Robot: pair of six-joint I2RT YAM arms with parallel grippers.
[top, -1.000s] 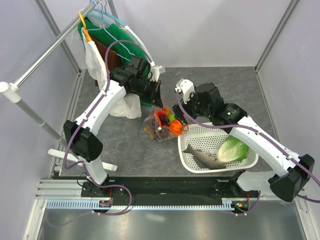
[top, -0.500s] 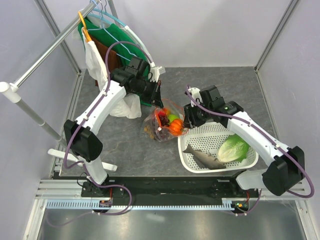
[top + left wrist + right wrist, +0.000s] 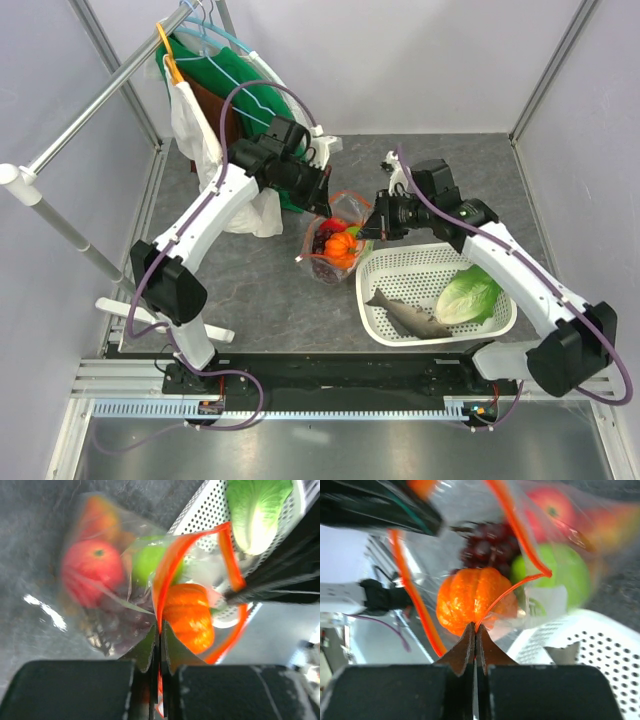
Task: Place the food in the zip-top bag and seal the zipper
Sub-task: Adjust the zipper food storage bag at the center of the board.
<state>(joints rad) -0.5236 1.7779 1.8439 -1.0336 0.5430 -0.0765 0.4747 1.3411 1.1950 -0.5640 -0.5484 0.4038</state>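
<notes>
Zip-top bag (image 3: 350, 207): red apple (image 3: 92, 570), green apple (image 3: 145, 565), grapes (image 3: 487, 547), orange piece (image 3: 187, 615). White basket (image 3: 405, 270): fish (image 3: 408, 316), lettuce (image 3: 467, 298). Left and right jaws clamped on the zipper (image 3: 161, 585).

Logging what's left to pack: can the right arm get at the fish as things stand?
Probably not yet: the fish lies uncovered in the basket, but the right pincer is shut on the zipper.

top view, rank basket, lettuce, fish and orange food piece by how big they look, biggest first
1. white basket
2. lettuce and fish, too close to rank: fish longer, lettuce wider
3. orange food piece
</notes>
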